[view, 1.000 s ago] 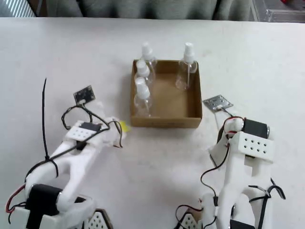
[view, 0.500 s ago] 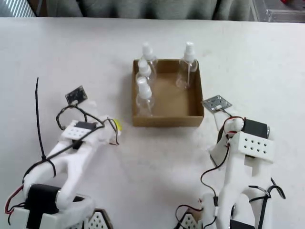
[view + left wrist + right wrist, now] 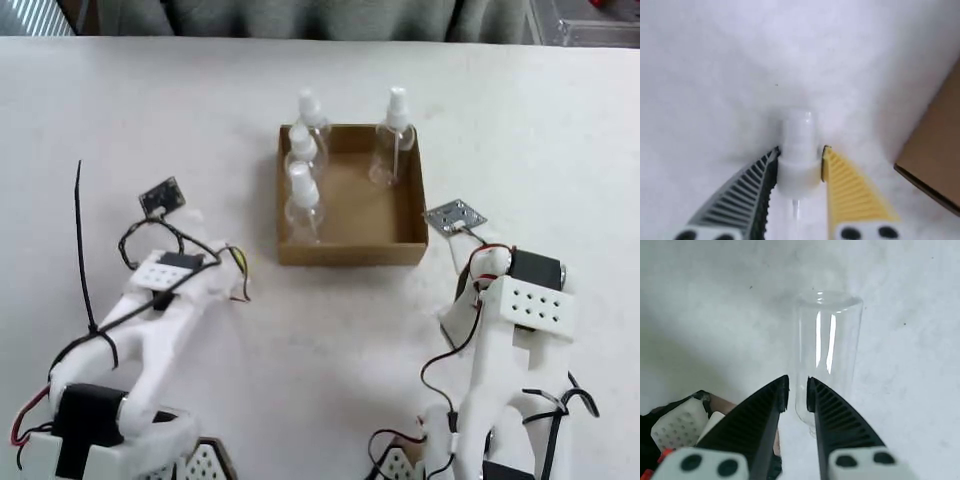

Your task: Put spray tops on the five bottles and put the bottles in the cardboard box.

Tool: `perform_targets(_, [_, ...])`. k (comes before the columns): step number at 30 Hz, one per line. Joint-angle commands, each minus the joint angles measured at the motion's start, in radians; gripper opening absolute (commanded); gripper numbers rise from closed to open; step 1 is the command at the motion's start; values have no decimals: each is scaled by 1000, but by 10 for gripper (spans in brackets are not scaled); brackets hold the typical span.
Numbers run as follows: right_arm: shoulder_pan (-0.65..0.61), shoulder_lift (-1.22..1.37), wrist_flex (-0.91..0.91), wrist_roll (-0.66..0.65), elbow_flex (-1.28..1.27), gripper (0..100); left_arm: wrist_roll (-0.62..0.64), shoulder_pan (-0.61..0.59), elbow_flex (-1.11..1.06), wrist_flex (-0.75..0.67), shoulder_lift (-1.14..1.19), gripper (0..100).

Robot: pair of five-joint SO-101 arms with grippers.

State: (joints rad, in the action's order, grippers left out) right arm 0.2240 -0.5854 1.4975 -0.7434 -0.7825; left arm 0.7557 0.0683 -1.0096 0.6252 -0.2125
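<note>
Left claw [image 3: 799, 150] pinches a white plastic spray top [image 3: 799, 167] between its grey and yellow fingers, low over the white worktop [image 3: 330, 330] and near the brown cardboard box [image 3: 350, 256]. Right claw [image 3: 796, 387] has its black fingers drawn almost together, with its tips in front of a clear plastic bottle [image 3: 829, 340] on the worktop. Clear bottles with white spray tops [image 3: 301, 205] stand inside the box.

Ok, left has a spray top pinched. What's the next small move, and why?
Probably carry the spray top in the left gripper toward the bare bottle by the right gripper: it lacks a top; four capped bottles stand at the cardboard box.
</note>
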Motion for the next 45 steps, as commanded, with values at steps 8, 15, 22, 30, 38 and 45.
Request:
perform_targets(8, [228,-19,91,-12,178,46,-109,-12,54,37,-5,21])
perform_targets(15, [288,-18,151,-74,147,184,-123,-12,55,48,-5,21])
perform_targets(22, [285,-18,113,-187,43,215,-124,-13,49,48,-5,21])
perform_targets(30, [139,-18,-130,-184,-196,215,-124,-13,49,48,-5,21])
perform_targets(38, [127,-18,-384,-147,-330,211,-126,-13,48,48,-5,21])
perform_targets(45, [128,-18,-387,-370,-313,39,-161,-13,48,49,-7,21])
